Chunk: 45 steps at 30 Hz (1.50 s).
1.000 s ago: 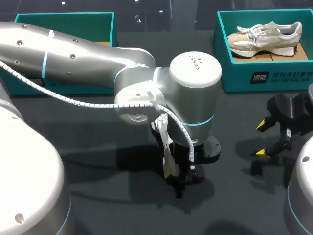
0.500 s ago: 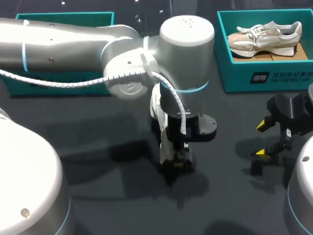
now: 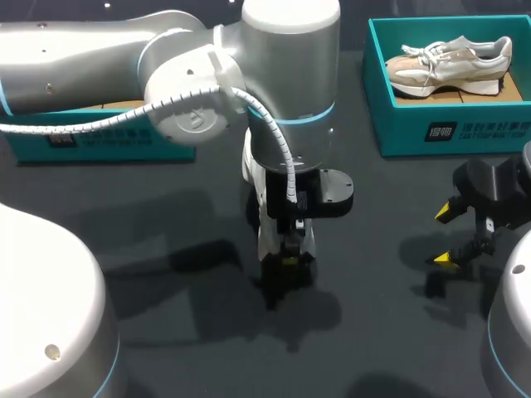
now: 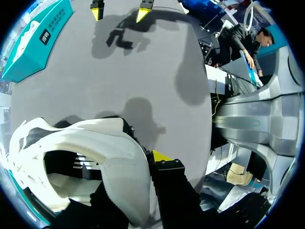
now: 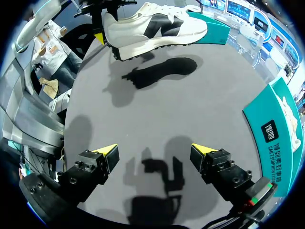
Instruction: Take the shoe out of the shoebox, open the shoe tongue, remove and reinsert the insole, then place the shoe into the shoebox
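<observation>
Left gripper (image 3: pixel 286 262) is clamped on the shoe (image 5: pixel 152 28). In the left wrist view one yellow tip sits on the outside of the collar wall and the rest of the finger hardware is down inside the opening, so it's pinching that wall from both sides. The shoe is white with a dark side patch and is up off the table (image 3: pixel 166 348). The right wrist view shows it hanging roughly level, sole down, with its shadow lying clear of it on the dark surface below.

Using the right-hand shoebox (image 3: pixel 448 128) as my reference, the held shoe is well apart from it, out over the middle of the table on my left arm's side of the box. That box has a second shoe (image 3: pixel 452 62) lying in it on its side, beige and white. The right gripper (image 5: pixel 153 151) hangs just in front of the box's front wall with its fingers wide apart and nothing between them. The other teal shoebox (image 3: pixel 99 137) is far across from the reference box, mostly hidden behind my left arm.
</observation>
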### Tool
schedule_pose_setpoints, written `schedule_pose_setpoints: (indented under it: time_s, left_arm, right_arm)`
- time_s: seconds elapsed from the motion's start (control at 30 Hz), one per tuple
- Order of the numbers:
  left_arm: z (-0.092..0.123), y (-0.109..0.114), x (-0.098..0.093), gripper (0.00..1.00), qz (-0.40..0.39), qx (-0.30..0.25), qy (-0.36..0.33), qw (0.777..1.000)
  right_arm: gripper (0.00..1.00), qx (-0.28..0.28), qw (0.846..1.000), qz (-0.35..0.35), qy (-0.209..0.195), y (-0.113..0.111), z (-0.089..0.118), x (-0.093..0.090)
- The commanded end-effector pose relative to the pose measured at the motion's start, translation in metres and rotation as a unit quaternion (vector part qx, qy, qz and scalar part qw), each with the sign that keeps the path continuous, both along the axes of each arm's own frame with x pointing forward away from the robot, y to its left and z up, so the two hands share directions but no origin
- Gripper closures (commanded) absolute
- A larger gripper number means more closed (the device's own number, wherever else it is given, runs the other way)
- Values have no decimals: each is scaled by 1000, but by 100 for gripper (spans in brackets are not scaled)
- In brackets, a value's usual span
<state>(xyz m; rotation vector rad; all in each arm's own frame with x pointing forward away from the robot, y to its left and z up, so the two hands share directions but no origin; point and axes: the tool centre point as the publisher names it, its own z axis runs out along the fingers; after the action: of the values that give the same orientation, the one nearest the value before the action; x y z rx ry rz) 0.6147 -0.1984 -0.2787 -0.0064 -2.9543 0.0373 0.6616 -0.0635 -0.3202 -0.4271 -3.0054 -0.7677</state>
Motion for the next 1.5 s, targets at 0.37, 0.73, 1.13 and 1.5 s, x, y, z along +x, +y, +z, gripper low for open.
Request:
schedule_pose_setpoints:
  time_s: [0.37, 0.73, 1.13, 1.5]
  left_arm:
    - [54, 53, 46, 100, 1, 3, 0, 1000]
    - [116, 138, 109, 100, -18, -9, 0, 1000]
    - [162, 235, 182, 100, -45, -14, 18, 999]
    - [178, 344, 258, 100, -79, -5, 29, 996]
  right_arm:
    - [0, -1, 1000, -1, -1, 0, 1, -2]
    - [0, -1, 1000, -1, -1, 0, 1, -2]
    - [0, -1, 1000, -1, -1, 0, 1, -2]
    - [0, -1, 1000, -1, -1, 0, 1, -2]
